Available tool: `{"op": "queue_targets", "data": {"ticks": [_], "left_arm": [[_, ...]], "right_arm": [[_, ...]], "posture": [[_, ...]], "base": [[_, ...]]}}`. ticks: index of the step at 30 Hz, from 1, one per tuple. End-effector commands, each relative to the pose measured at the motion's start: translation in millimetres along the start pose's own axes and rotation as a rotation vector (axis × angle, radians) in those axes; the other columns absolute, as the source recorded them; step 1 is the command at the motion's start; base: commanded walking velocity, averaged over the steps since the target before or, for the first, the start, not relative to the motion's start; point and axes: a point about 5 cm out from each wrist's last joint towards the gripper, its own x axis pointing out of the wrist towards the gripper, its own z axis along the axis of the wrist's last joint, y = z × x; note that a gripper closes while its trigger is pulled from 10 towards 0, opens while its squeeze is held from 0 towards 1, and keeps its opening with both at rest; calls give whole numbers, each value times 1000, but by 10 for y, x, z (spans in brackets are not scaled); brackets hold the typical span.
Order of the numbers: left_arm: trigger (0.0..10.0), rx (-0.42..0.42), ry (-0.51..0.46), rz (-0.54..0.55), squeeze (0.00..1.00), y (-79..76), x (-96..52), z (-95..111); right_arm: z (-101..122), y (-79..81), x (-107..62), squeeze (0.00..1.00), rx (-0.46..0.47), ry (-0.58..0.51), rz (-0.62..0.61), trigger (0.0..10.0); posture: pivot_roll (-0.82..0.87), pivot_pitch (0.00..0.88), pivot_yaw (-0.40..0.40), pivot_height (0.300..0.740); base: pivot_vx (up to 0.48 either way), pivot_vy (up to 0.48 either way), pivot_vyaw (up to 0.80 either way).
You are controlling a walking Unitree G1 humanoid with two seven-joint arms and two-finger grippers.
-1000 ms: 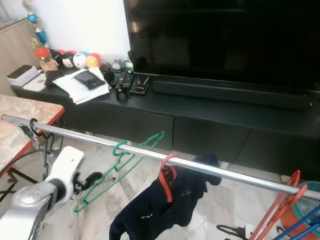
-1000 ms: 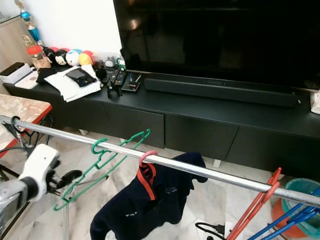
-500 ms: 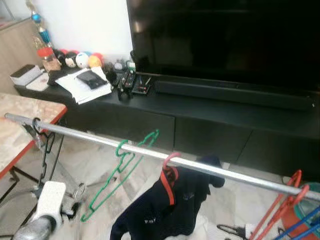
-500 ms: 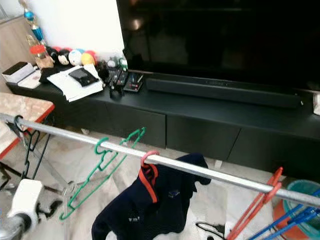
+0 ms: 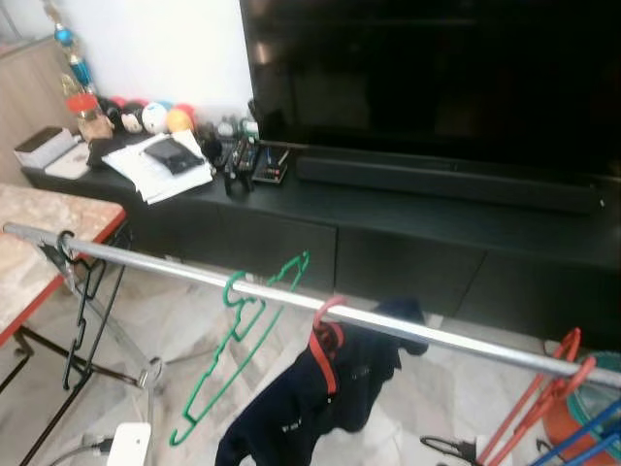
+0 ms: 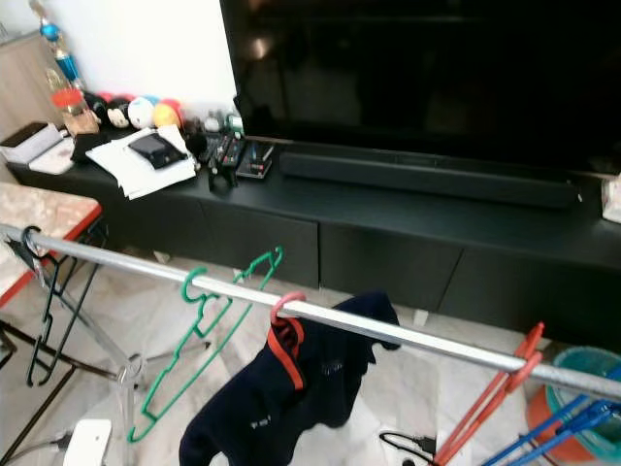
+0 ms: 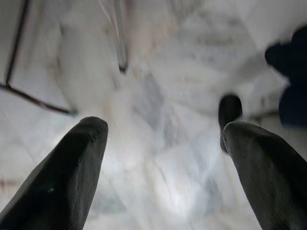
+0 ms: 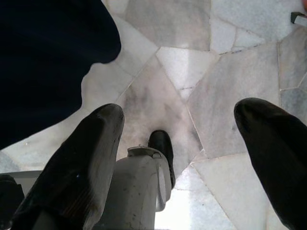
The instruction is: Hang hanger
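Green hanger (image 5: 240, 342) hooked on rail (image 5: 175, 268), left gripper (image 7: 163, 158) and right gripper (image 8: 184, 158) spread open, empty, over blurred marble floor (image 8: 230, 96)

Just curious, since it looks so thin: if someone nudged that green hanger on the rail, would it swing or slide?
Probably it would swing: the green hanger hangs from the metal rail by one small hook and already sits tilted. It looks like thin, bare plastic, so likely light. The smooth, slightly sloping rail might let it slide too.
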Motion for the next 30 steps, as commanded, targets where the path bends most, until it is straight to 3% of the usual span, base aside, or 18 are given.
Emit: {"op": "queue_targets", "data": {"ticks": [1, 3, 8, 15, 25, 30], "left_arm": [[10000, 11, 55, 15, 0, -13, 15, -121], [10000, 4, 65, 20, 0, -25, 28, -139], [10000, -16, -8, -27, 0, -180, 79, 93], [10000, -29, -36, -42, 0, -228, 99, 205], [10000, -33, -8, -47, 0, -248, 93, 80], [10000, -35, 19, -34, 0, -168, 80, -19]], "right_arm": [[-38, 14, -4, 0, 12, 16, -6, 10000], [-41, 14, -4, 0, 12, 17, -8, 10000], [-43, 5, -4, 0, -5, 24, -15, 10000], [-35, -1, -2, 0, -14, 27, -20, 10000], [-42, 0, -1, 0, -15, 35, -24, 10000], [-46, 0, -2, 0, -16, 37, -23, 10000]], "posture": [[-9, 0, 67, 740], [-11, 0, 67, 740], [-15, 0, 62, 740], [-19, 0, 61, 740], [-19, 0, 61, 740], [-17, 0, 62, 740]], "base": [[0, 0, 0], [0, 0, 0], [0, 0, 0], [0, 0, 0], [0, 0, 0], [0, 0, 0]]}}
